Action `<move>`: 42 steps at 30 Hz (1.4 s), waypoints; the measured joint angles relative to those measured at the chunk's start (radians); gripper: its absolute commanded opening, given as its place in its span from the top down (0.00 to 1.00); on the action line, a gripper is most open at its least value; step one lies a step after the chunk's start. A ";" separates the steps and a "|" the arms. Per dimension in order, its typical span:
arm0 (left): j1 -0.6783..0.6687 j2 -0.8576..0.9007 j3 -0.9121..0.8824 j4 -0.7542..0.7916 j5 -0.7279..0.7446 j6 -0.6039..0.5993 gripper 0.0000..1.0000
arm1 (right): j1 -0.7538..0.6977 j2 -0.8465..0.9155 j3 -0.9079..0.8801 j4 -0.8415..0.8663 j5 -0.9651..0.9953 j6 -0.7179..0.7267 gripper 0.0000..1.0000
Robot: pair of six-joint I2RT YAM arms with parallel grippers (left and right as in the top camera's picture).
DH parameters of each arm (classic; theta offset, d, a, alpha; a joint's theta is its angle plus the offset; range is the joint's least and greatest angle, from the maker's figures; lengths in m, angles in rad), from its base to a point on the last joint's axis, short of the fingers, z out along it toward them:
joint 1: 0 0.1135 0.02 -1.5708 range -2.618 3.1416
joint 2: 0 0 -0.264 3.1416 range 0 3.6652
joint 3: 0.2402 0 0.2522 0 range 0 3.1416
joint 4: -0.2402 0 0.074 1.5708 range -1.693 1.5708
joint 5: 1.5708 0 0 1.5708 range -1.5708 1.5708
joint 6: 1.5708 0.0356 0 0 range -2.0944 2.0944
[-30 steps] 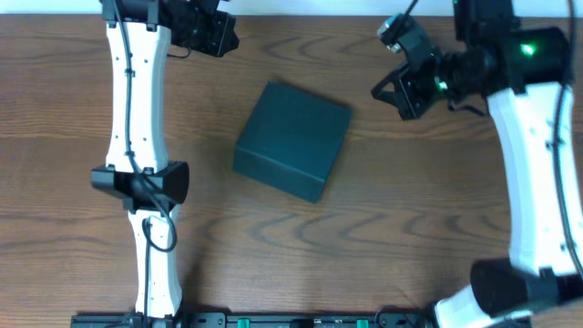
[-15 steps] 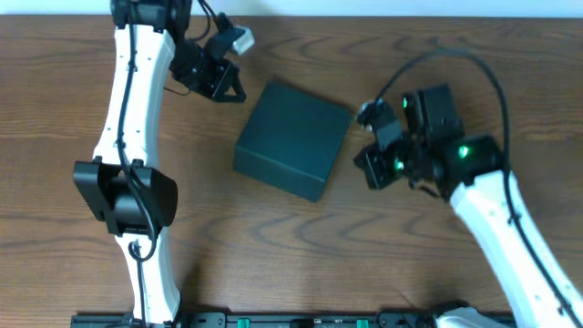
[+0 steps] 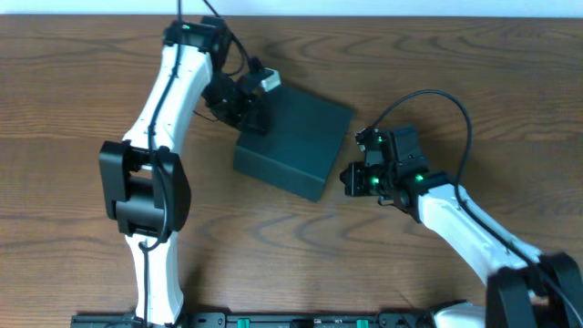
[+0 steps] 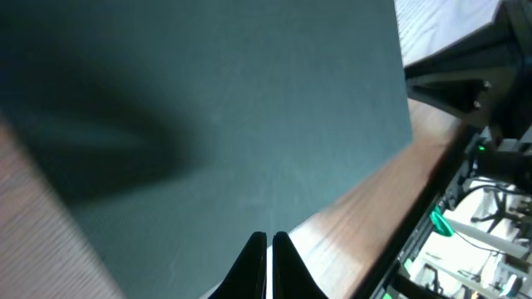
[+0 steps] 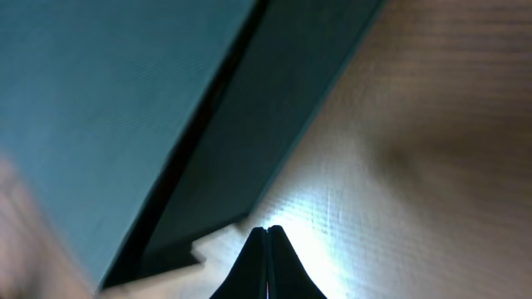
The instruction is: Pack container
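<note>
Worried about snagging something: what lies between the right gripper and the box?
Only a narrow strip of bare table separates the right gripper from the box, in the overhead view.

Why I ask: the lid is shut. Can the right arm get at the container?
Probably yes: the right gripper, shut, sits close beside the container, with nothing visible between them.

We are seeing the matte dark teal-black, squarish cardboard box (image 3: 293, 140) lying closed and skewed at the table's middle.
</note>
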 measured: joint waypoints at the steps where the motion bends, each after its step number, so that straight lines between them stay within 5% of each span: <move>1: -0.010 0.000 -0.013 0.013 -0.010 -0.013 0.94 | 0.000 0.021 -0.002 0.032 0.000 0.012 0.99; 11: -0.013 0.000 -0.053 0.040 -0.080 -0.106 0.95 | -0.009 0.145 -0.006 0.329 0.041 0.109 0.99; 29: -0.056 0.000 -0.116 0.118 -0.167 -0.242 0.94 | -0.073 0.201 0.059 0.424 0.040 0.124 0.99; 42: -0.084 0.000 -0.117 0.107 -0.207 -0.301 0.94 | -0.085 0.374 0.272 0.363 0.017 0.103 0.99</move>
